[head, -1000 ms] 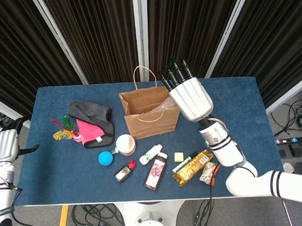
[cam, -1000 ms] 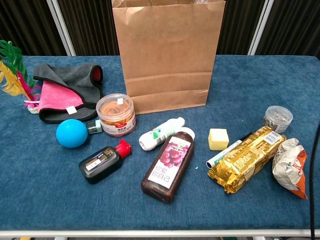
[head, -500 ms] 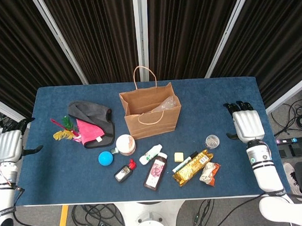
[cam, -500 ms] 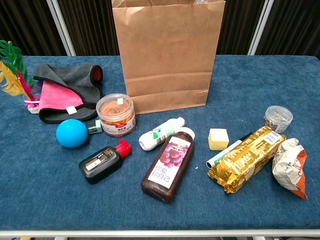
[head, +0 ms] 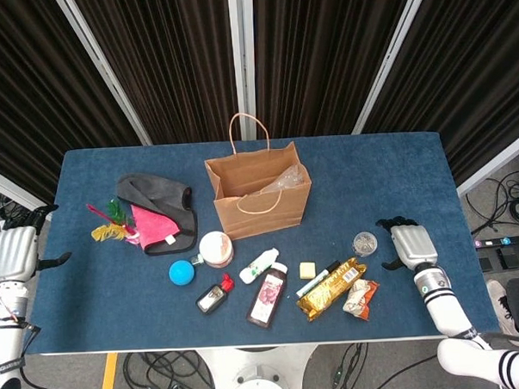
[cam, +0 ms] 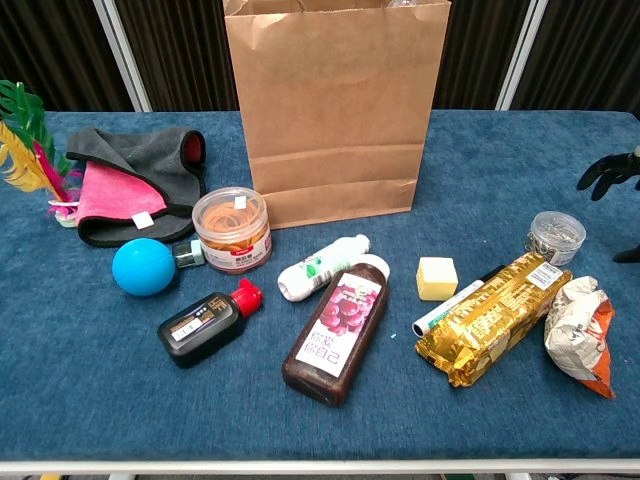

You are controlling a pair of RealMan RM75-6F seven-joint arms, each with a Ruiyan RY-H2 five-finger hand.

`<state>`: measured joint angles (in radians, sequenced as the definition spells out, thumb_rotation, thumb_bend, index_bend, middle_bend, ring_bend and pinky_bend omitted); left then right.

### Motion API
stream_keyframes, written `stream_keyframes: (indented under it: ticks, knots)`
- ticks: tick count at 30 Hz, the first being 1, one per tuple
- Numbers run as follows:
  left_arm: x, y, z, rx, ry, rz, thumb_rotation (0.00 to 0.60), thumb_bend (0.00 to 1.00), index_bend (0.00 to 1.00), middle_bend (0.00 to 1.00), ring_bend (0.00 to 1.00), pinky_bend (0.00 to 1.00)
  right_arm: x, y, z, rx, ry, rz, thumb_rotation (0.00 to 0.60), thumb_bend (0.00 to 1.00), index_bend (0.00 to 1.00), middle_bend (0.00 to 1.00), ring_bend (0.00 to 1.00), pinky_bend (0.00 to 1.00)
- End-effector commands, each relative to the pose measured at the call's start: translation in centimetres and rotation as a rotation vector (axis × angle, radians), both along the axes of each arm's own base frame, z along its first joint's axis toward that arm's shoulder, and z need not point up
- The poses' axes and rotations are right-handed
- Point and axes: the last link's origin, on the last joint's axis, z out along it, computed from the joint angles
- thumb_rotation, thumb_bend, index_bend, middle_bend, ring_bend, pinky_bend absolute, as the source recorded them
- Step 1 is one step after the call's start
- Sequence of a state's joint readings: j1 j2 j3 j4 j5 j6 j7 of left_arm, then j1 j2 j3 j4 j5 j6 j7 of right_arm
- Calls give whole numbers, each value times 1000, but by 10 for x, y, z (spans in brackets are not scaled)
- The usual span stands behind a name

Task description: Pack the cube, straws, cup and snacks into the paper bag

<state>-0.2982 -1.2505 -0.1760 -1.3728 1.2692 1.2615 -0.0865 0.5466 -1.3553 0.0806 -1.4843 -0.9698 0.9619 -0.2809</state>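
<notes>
The white right hand [head: 411, 243] has come down and in from the desk's far right edge over the last half second and now hovers just beside the small clear round container [head: 364, 242], its dark fingers [cam: 606, 173] spread apart and holding nothing; a second ago it was up over the bag, where a clear plastic thing, likely the cup, now rests inside the mouth, so my guess is one drop is done and it is coming back for the next item. Nearest me on the blue desk [head: 92, 314] lie the crumpled orange-and-white snack bag [head: 360, 297] and the long gold foil snack packet [head: 332, 288], touching each other, with a white marker pen [head: 317, 280] against the packet and the small pale yellow cube [head: 308, 270] just beyond it, all still unpacked. The straws I cannot make out. Further back stands the upright brown paper bag [head: 260, 200], open at the top. The white left hand [head: 15, 254] waits off the desk's left edge; whether its fingers are apart or curled I cannot tell. Behind everything hang dark pleated curtains [head: 167, 61] between pale metal posts.
</notes>
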Motion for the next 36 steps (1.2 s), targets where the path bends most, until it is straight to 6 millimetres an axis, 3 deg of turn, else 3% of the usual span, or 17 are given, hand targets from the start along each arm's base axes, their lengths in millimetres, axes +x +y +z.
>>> stream_keyframes:
  ticks: [1,18,27,36]
  knots:
    - [-1,0,0,1,2,2,600,44,259,330,284,330,6,-4,-8,13,-14,24,600,0,228,246,143,202]
    - [-6,4,0,0,-11,1,600,44,266,330,284,329,13,-21,-36,62,61,51,600,30,257,249,148,201]
    - [-10,5,1,3,-22,8,600,44,267,330,284,329,14,-23,-42,39,75,52,600,161,454,380,282,342]
    - [-10,8,2,5,-32,6,600,44,267,330,284,329,24,-25,-32,-10,84,86,600,203,527,430,334,407]
